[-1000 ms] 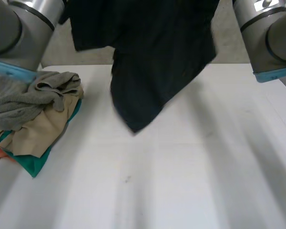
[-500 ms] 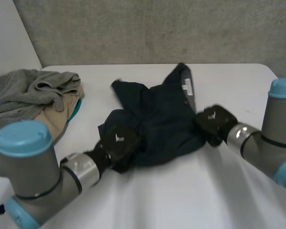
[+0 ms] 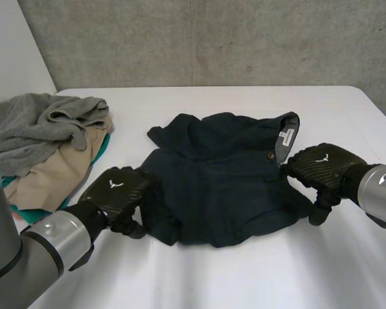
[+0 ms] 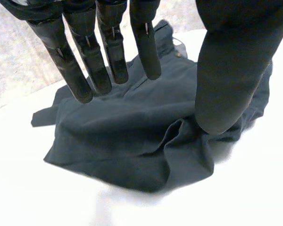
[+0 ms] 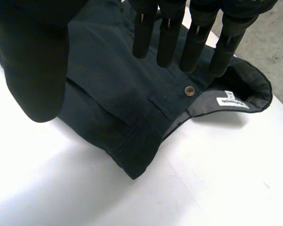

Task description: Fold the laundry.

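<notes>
Garment label point(image 5: 232, 102) print illegible

Head view looks down from behind the arms point(image 3: 51, 241); wrist views sit close above the cloth point(image 3: 225, 187), which all share.

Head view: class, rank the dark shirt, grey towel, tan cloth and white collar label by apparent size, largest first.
1. dark shirt
2. grey towel
3. tan cloth, partly hidden under the towel, so its rank is unsure
4. collar label
</notes>
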Robot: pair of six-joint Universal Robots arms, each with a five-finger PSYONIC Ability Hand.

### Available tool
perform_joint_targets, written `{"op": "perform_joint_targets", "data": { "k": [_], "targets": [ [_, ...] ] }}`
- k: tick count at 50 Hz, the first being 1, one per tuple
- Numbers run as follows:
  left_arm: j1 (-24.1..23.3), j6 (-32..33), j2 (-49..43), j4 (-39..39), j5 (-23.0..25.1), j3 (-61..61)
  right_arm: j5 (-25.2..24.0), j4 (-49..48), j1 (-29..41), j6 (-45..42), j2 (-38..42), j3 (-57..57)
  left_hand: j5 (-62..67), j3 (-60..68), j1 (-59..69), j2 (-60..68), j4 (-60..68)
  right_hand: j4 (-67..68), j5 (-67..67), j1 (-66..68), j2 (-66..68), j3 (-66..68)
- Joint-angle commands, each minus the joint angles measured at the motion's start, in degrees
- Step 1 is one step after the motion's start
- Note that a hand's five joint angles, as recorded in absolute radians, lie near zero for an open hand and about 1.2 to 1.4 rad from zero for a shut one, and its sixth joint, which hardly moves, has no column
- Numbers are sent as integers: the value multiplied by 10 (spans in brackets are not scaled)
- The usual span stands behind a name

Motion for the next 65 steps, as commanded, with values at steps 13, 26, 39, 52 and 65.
{"op": "perform_joint_targets", "data": {
  "k": [13, 26, 39, 52, 65],
  "targets": [
    [13, -17, -157, 7, 53, 46, -12, -177, 2, -36, 77, 82, 85, 79, 69, 80, 82, 51, 62, 40, 46, 42],
    [-60, -9, -228, 92, -11, 104, -9, -208, 7, -11, 104, 86, 85, 79, 69, 80, 82, 101, 113, 91, 96, 92],
    [-90, 22, -265, 104, -44, 138, -11, -240, 6, 2, 118, 98, 105, 99, 89, 100, 102, 118, 130, 108, 113, 109],
    [-89, 69, -310, 105, -51, 172, -8, -278, 20, 2, 141, 93, 314, 309, 299, 309, 312, 306, 318, 295, 301, 297],
    [-36, 72, -94, 30, 2, 72, 14, -191, 30, -61, 70, 89, 465, 459, 449, 460, 462, 552, 564, 542, 547, 543]
  ]
}}
